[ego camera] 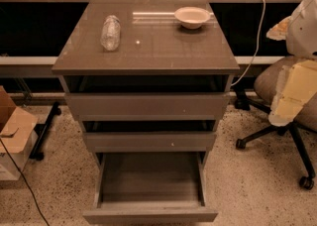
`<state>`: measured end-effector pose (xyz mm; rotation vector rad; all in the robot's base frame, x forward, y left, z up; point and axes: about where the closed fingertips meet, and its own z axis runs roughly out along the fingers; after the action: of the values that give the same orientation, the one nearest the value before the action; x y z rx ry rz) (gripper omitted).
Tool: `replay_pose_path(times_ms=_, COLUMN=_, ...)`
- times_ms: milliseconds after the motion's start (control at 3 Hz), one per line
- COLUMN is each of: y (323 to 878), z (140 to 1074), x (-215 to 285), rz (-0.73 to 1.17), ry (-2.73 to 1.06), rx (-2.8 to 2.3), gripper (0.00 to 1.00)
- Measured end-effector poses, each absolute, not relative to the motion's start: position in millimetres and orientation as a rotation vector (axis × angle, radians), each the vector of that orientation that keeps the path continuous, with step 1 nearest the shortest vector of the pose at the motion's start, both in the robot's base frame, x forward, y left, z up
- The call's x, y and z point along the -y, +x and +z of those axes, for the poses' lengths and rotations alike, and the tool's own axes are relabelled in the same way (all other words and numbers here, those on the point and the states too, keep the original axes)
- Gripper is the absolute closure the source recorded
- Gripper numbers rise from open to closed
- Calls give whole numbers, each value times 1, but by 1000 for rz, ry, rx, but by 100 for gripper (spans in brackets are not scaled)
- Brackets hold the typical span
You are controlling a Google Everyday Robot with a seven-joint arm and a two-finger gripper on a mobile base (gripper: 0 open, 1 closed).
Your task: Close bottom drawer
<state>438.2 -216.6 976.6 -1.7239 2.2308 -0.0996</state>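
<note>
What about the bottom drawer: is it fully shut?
No, the bottom drawer stands pulled far out, its box open to view; the gripper is in view.

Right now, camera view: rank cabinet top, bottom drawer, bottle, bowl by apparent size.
1. cabinet top
2. bottom drawer, pulled open and nearest the camera, which flatters its size
3. bottle and bowl: they look about alike, so not ranked
The gripper is in view.

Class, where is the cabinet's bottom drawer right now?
In the camera view, bottom centre: the flat grey-brown bottom drawer stands pulled out below the middle drawer. The gripper is at the right edge, before the brown office chair.
</note>
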Motion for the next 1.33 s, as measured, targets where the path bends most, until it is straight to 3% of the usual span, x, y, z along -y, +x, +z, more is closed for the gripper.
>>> replay_pose_path(times_ms=333, y=438, z=977, x=217, rz=-100, ry=-1724, rx=-2231, gripper=0)
replay_pose_path(times_ms=1000, y=437, z=950, x=209, rz=-21, ry=-1745, rx=-2167, gripper=57)
replay_pose_path(times_ms=1333, y=434, z=920, x=206, rz=11, ry=-1778, rx=-2132, gripper=80)
